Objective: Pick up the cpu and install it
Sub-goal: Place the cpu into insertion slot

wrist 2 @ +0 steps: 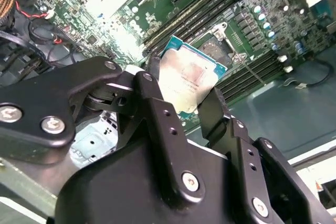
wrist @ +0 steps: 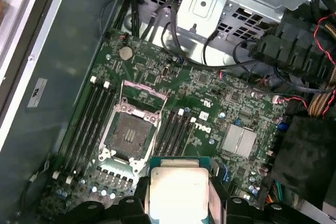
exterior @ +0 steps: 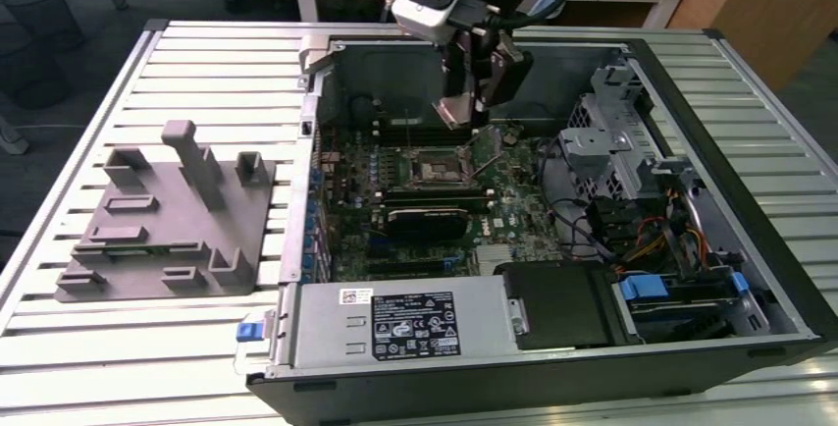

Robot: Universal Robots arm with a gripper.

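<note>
The slatted table [exterior: 196, 53] bore an open computer case [exterior: 524, 377]; over its green motherboard [exterior: 511, 220] hung the gripper [wrist 2: 181, 95], its fingers closed partway and pinching the cpu [wrist 2: 193, 66] by two opposite edges, clear of the bare socket [wrist: 129, 132]; in the second wrist view the fingers hid the chip's lower part.

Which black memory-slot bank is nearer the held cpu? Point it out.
The bank between the black square socket and the silver finned heatsink, by the silvery square cpu; the other bank lies beyond the socket.
</note>
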